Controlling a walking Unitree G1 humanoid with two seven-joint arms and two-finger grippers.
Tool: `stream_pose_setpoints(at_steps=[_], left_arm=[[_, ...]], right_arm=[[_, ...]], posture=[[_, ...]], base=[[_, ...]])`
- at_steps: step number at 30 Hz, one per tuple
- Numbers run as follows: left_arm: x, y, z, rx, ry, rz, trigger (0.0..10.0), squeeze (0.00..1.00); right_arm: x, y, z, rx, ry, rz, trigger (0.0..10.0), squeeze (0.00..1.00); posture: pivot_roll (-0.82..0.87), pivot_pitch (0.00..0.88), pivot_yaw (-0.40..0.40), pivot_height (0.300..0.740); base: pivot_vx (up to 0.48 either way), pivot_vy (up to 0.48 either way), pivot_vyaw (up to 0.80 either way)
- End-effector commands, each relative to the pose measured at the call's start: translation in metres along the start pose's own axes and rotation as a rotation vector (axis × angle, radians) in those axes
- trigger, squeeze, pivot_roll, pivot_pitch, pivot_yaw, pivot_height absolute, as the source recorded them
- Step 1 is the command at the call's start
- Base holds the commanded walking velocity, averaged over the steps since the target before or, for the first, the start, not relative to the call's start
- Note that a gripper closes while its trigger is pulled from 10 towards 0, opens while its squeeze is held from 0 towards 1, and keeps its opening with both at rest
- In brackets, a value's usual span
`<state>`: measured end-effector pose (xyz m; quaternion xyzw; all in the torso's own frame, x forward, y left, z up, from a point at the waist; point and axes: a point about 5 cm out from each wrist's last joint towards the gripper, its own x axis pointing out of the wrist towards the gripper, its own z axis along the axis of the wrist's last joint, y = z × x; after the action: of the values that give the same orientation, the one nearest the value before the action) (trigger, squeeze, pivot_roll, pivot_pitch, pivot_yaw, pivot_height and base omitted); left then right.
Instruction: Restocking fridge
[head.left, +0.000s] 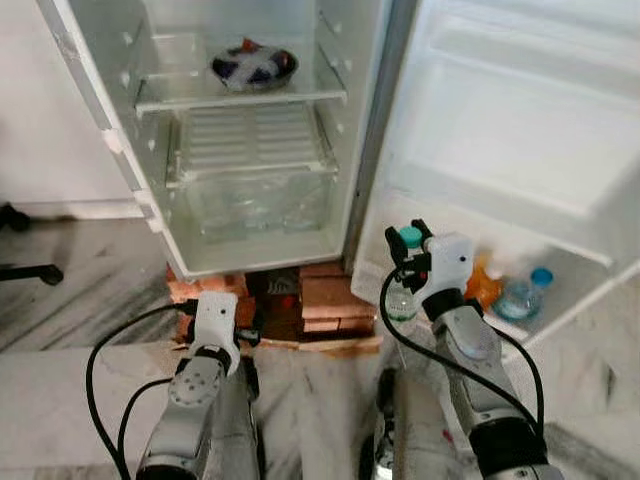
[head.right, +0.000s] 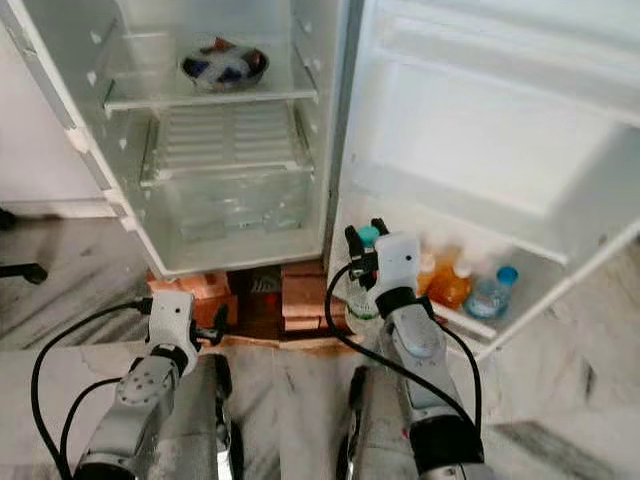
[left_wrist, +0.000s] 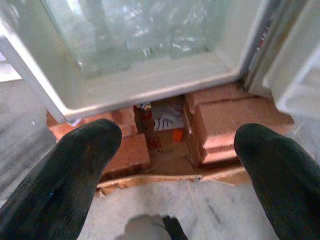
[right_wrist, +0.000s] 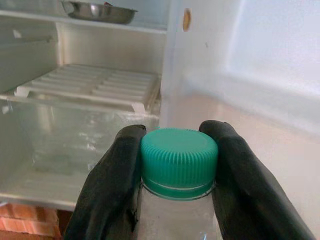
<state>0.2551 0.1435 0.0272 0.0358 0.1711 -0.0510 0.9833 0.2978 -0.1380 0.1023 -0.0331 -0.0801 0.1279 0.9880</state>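
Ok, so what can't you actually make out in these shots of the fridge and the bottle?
- Bottle: the right gripper grips its green cap; the right wrist view's edge cuts off its body, so the label is unseen.
- Bowl on the upper shelf: contents too blurred in the eye views.
- Crisper drawer: frosted front hides what's inside.
- Door shelf: the orange bottle is partly behind the right arm.
- Left gripper: open over the bricks, holding nothing.

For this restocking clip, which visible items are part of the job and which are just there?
Job:
green-capped bottle, held by the right gripper
open fridge
door shelf with bottles

Just there:
bowl on upper shelf
bricks under the fridge
left gripper, open, idle
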Motion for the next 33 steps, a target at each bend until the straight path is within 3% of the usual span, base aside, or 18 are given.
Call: stream_pose_setpoints(at_steps=[1,6,18,25,27,30,33], left_arm=[[0.0,-0.001,0.002,0.012,0.002,0.005,10.0,0.0],[0.0,-0.001,0.007,0.02,-0.004,0.015,10.0,0.0],[-0.011,-0.003,0.015,0.042,-0.016,0.014,10.0,0.0],[-0.027,-0.001,0.028,0.052,-0.072,0.031,10.0,0.0],[-0.033,0.001,0.028,0.052,-0.069,0.04,10.0,0.0],[-0.035,0.001,0.029,0.052,-0.066,0.043,10.0,0.0],[-0.046,0.0,0.03,0.051,-0.059,0.053,10.0,0.0]], right_arm=[[0.002,-0.001,0.003,-0.02,-0.021,0.001,10.0,0.0],[0.013,0.004,0.008,-0.097,-0.054,0.023,10.0,0.0],[0.051,0.027,0.029,-0.105,-0.179,0.068,10.0,0.0],[0.076,0.04,0.059,-0.334,-0.331,0.124,10.0,0.0],[0.084,0.046,0.071,-0.459,-0.397,0.137,10.0,0.0],[0.087,0.048,0.073,-0.479,-0.413,0.138,10.0,0.0],[0.094,0.049,0.079,-0.649,-0.463,0.126,10.0,0.0]], posture=[[0.1,0.14,-0.023,0.528],[0.11,0.147,-0.018,0.528],[0.15,0.202,-0.014,0.528],[0.2,0.284,-0.029,0.528],[0.22,0.313,-0.035,0.528],[0.22,0.318,-0.037,0.528],[0.26,0.364,-0.049,0.528]], base=[[0.0,0.0,0.0],[0.0,0.0,0.0],[0.0,0.0,0.0],[0.0,0.0,0.0],[0.0,0.0,0.0],[0.0,0.0,0.0],[0.0,0.0,0.0]])
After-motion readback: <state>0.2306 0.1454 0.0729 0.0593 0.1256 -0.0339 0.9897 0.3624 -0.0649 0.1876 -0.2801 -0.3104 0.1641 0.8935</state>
